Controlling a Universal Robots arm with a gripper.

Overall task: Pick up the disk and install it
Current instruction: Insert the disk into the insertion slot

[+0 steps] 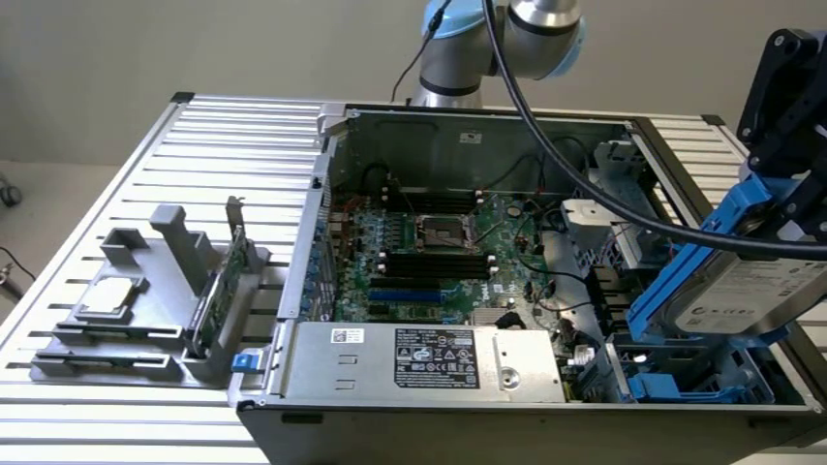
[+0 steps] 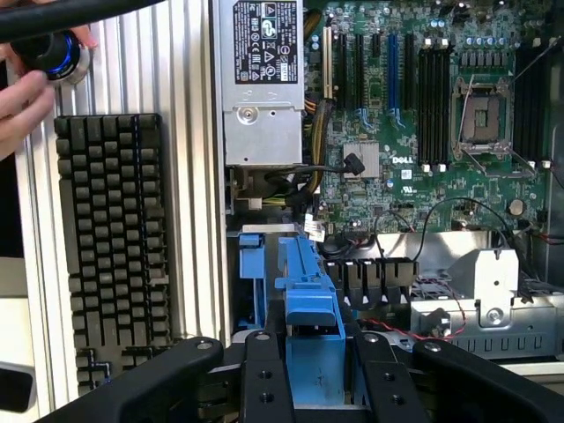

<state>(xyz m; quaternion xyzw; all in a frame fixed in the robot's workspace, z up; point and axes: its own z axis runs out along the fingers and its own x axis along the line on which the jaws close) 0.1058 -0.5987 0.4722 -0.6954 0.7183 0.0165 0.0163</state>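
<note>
On the exterior view's left you have a grey fixture (image 1: 145, 254) on the slatted table (image 1: 220, 136). A small square silver chip (image 1: 114, 294) lies on the fixture, and a thin green circuit card (image 1: 215, 291) stands on edge in one of its slots. In the middle sits the open computer case (image 1: 323, 184), its motherboard (image 1: 433, 247) facing up and the boxed power supply (image 1: 413, 360) along the near wall. At the exterior view's right, the gripper (image 1: 788, 199) has its jaws clamped on the disk (image 1: 762, 291). The drive hangs tilted, white label showing and blue rails round its edges, over the blue drive bay (image 1: 685, 386) in the case's corner. You cannot tell whether its lower edge touches the bay. In the wrist view the blue carrier sits between the black fingers (image 2: 264, 379). Outside the case lie a black keyboard (image 2: 110, 247) and a person's hand (image 2: 22, 101) by a round blue-ringed knob (image 2: 57, 51).
</note>
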